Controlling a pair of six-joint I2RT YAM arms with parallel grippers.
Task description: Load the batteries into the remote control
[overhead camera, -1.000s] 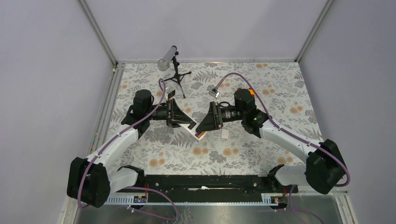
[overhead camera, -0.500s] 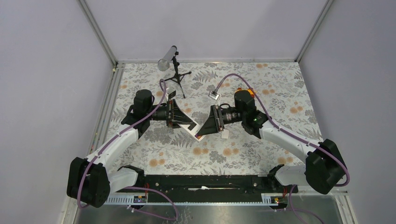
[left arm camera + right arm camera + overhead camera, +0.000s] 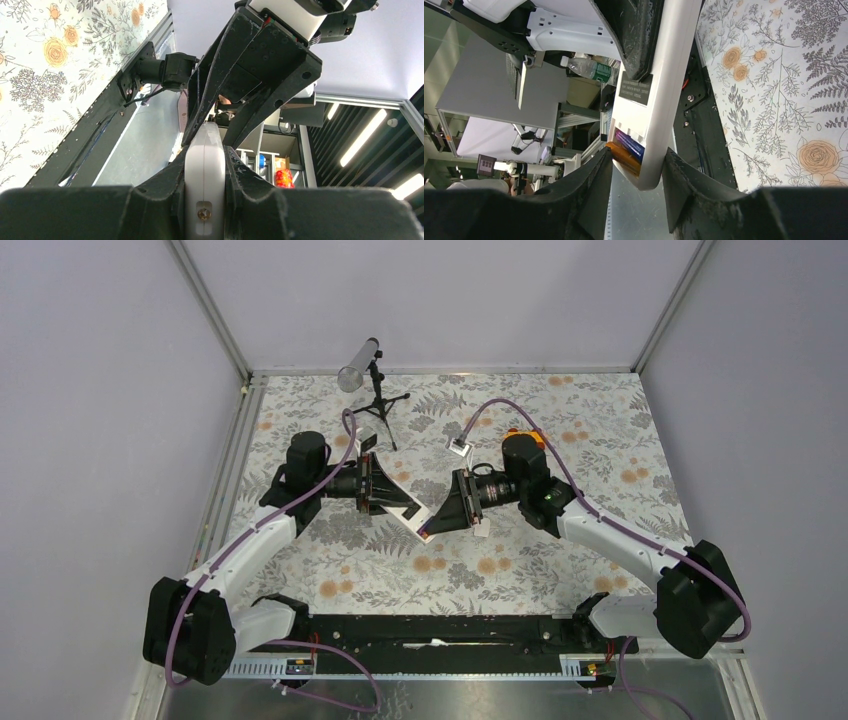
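Note:
The remote control (image 3: 421,522) is held in the air between both arms, white back and edge showing. My left gripper (image 3: 408,511) is shut on one end of it; in the left wrist view (image 3: 205,150) the white edge of the remote (image 3: 204,175) is clamped between the fingers. My right gripper (image 3: 432,531) is closed round the other end (image 3: 636,156). There the open compartment of the remote (image 3: 674,75) holds the orange battery (image 3: 624,156) and the blue-purple battery (image 3: 630,144). One right finger (image 3: 594,180) touches the orange battery, the other presses the remote's side.
A small white flat piece (image 3: 483,529) lies on the floral mat beside the right gripper. An orange toy car (image 3: 528,436) sits behind the right wrist. A tripod with a grey tube (image 3: 371,380) stands at the back left. The black rail (image 3: 430,630) runs along the near edge.
My right gripper has moved slightly down at the remote's near end and closed round it. The left arm and the remote have barely moved.

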